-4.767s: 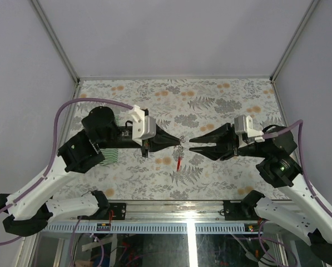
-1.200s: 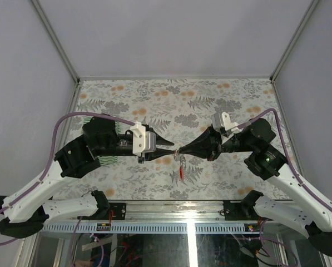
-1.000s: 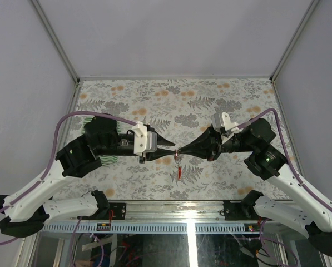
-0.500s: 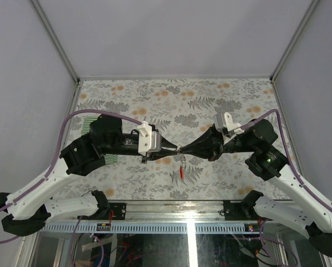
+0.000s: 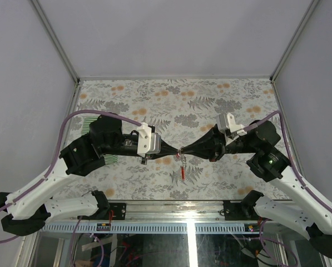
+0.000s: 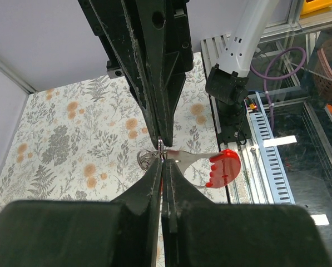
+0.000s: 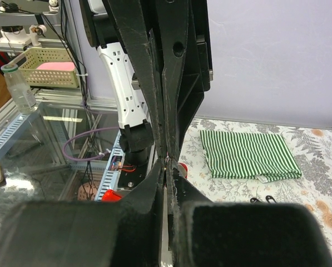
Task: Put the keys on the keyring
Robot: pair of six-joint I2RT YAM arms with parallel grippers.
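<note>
My left gripper (image 5: 176,151) and right gripper (image 5: 183,151) meet tip to tip above the table's middle, both shut. A thin silvery keyring (image 6: 146,159) is pinched between them. A silvery flat piece with a red plastic tag (image 6: 224,168) hangs from it; the tag also shows in the top view (image 5: 182,173). In the left wrist view my left gripper (image 6: 162,162) is closed, with the right gripper's tips directly opposite. In the right wrist view my right gripper (image 7: 167,165) is closed. Two tiny dark items (image 7: 261,199) lie on the table by the cloth, too small to identify.
A green-and-white striped cloth (image 7: 249,154) lies on the floral table (image 5: 210,100), mostly under my left arm in the top view (image 5: 87,124). Grey walls enclose the table on three sides. The metal rail with the arm bases (image 5: 188,227) runs along the near edge.
Since 4.8 s ago my right gripper has shut and come to the left gripper's tip. In the last half second both grippers stayed almost still, with the red tag hanging below.
</note>
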